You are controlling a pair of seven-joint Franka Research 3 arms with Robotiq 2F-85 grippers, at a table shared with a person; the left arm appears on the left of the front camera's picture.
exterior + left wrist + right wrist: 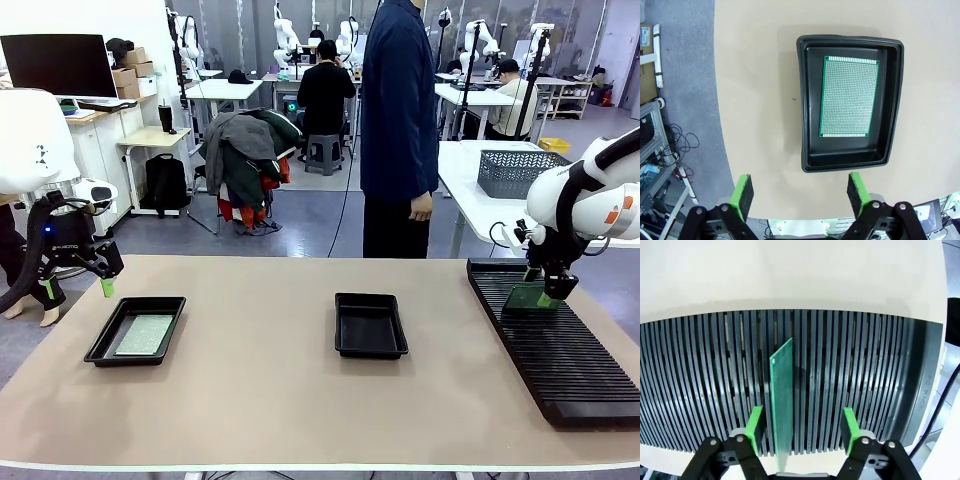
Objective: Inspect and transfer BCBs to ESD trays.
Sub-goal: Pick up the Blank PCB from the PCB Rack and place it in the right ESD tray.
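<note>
Two black ESD trays lie on the tan table. The left tray [100, 345] holds one pale green BCB [143, 335] flat on its floor; the middle tray [370, 325] holds nothing. My left gripper [78, 288] hangs open just left of the left tray. From the left wrist, that tray [805, 100] and its BCB [849, 96] lie beyond my open left gripper [801, 192]. At the right, another BCB [522, 298] stands on edge in the rack. My right gripper [802, 427] straddles this BCB [782, 390], fingers apart, a gap on both sides.
The long black slotted rack [560, 360] runs along the table's right side. A person [398, 120] stands at the far edge, hand hanging down. A grey mesh basket [515, 172] sits on a white table behind. Bare tabletop lies between the trays.
</note>
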